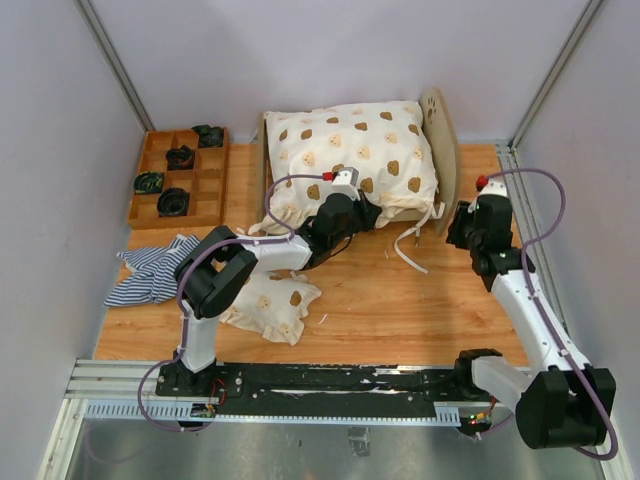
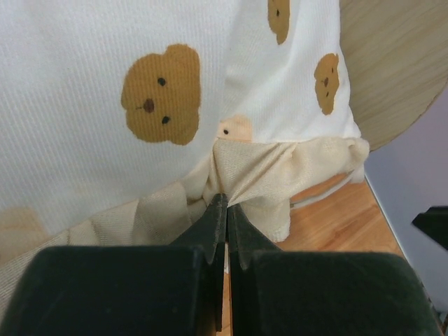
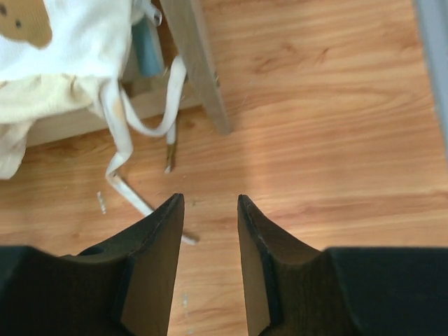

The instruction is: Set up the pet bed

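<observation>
Black fingers of the left gripper (image 2: 225,204) fill the bottom of the left wrist view, closed tight on the beige ruffle (image 2: 269,175) along the near edge of the bear-print quilt (image 2: 91,140). The right gripper (image 3: 209,201) stands about half open with nothing between its jaws, only bare table (image 3: 329,126) beneath. The pet bed (image 1: 441,140) sits at the far middle of the table, its arched headboard at the right end and the quilt heaped over it. A hard or sideways tug on the ruffle would likely slide the quilt off, or drag the light frame with it, since nothing steadies the bed. The loose white ties (image 3: 120,143) hang at the headboard corner and trail over the table just ahead of the right jaws, so they could snag there. From the left jaws the frame lies just beyond the pinched hem; from the right jaws its leg (image 3: 199,66) stands ahead and a little left, near but apart.
</observation>
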Motion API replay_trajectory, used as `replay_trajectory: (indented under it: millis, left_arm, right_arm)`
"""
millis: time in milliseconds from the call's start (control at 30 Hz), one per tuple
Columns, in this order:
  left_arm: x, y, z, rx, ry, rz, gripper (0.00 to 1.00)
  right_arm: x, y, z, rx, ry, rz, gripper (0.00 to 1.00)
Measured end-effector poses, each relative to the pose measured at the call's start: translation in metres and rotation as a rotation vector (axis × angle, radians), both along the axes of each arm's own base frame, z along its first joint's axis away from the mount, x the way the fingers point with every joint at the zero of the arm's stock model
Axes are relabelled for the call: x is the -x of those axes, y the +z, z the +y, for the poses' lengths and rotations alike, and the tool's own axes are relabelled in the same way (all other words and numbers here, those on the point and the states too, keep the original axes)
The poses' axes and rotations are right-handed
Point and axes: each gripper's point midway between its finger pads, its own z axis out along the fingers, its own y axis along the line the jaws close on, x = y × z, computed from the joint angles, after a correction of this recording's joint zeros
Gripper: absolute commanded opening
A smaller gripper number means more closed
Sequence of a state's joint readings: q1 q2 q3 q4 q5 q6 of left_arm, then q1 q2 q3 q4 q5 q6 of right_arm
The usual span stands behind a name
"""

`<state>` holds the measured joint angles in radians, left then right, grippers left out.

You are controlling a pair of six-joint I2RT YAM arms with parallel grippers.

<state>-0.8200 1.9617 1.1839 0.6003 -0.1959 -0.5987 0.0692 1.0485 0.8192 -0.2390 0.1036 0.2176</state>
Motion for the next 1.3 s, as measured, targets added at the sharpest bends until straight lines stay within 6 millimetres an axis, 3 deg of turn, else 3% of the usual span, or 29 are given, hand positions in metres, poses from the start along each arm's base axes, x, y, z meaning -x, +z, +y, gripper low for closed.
replay_trajectory:
  millis: [233, 367, 633, 1000, 1100, 1200, 1300]
  left_arm:
    - [0.000, 0.000, -0.001, 0.006, -0.005, 0.003, 0.00]
    - [0.001, 0.000, -0.002, 0.008, -0.006, 0.006, 0.00]
    - [0.001, 0.000, -0.002, 0.011, -0.008, 0.008, 0.00]
    - [0.001, 0.001, -0.002, 0.016, -0.008, 0.011, 0.00]
    - [0.001, 0.000, -0.002, 0.017, -0.008, 0.012, 0.00]
    - [0.001, 0.000, -0.002, 0.017, -0.008, 0.012, 0.02]
    - [0.002, 0.000, -0.002, 0.023, -0.005, 0.016, 0.13]
  right_arm:
    - [0.019, -0.079, 0.028, -0.211, -0.002, 0.037, 0.38]
    - [0.011, -0.106, 0.038, -0.289, -0.017, 0.034, 0.40]
    - [-0.021, -0.132, 0.052, -0.367, -0.018, -0.015, 0.40]
    - [-0.040, -0.151, 0.064, -0.360, -0.012, -0.008, 0.33]
    - [-0.046, -0.152, 0.064, -0.351, -0.019, -0.010, 0.23]
    - [-0.047, -0.155, 0.062, -0.340, -0.029, -0.004, 0.02]
    - [-0.045, -0.157, 0.060, -0.328, -0.032, 0.006, 0.00]
